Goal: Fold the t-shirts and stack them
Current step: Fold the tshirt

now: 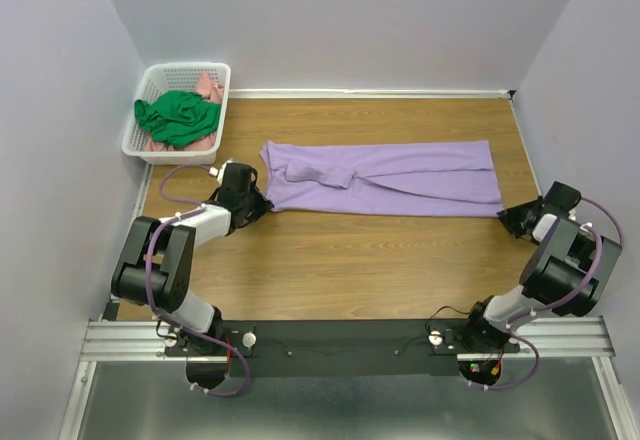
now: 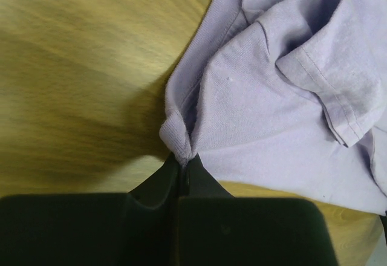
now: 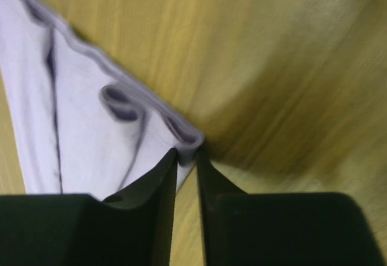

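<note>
Lavender t-shirt: corner tight in left claw, far hem within narrow-gapped right claw.

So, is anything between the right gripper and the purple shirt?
Nothing visible. The right gripper is at a corner of the shirt, its tips either side of the hem, with only table beyond. The left gripper pinches the other end.

arms — black joints, white links; purple cables; left gripper, right gripper — black
</note>
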